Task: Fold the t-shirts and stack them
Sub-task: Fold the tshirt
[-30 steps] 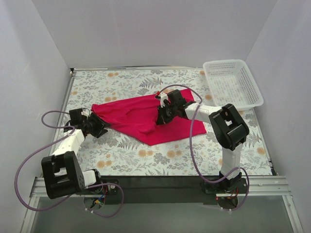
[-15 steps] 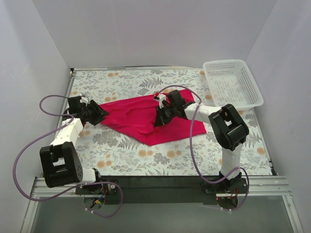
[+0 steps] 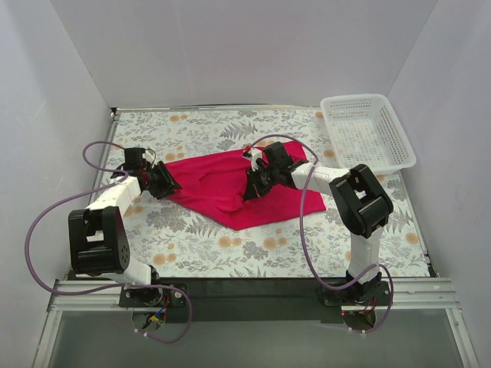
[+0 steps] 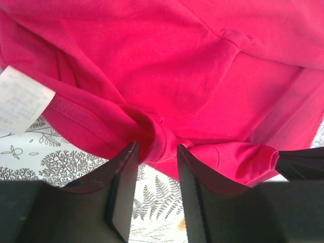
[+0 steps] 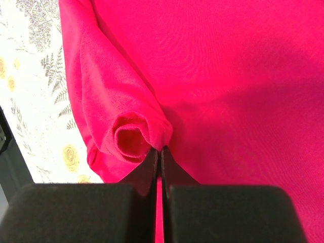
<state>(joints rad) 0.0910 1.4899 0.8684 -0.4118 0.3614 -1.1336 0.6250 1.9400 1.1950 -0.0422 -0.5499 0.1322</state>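
The magenta-red t-shirt [image 3: 230,188] lies spread and wrinkled on the flowered table, filling both wrist views [image 4: 167,71] [image 5: 228,76]. Its white neck tag [image 4: 20,101] shows at the left of the left wrist view. My left gripper [image 3: 167,182] [image 4: 156,154] stands open at the shirt's left edge, with a bunched hem reaching between its fingertips. My right gripper [image 3: 252,186] [image 5: 160,152] is shut on a rolled fold of the shirt near its middle.
A white mesh basket [image 3: 367,130] stands at the far right corner of the table. The flowered tablecloth [image 3: 230,245] shows in front of the shirt. White walls close in the left, back and right. Purple cables loop beside both arms.
My left gripper has swung right and toward the back, staying at the shirt's left edge. The right gripper has kept its pinch and barely shifted.
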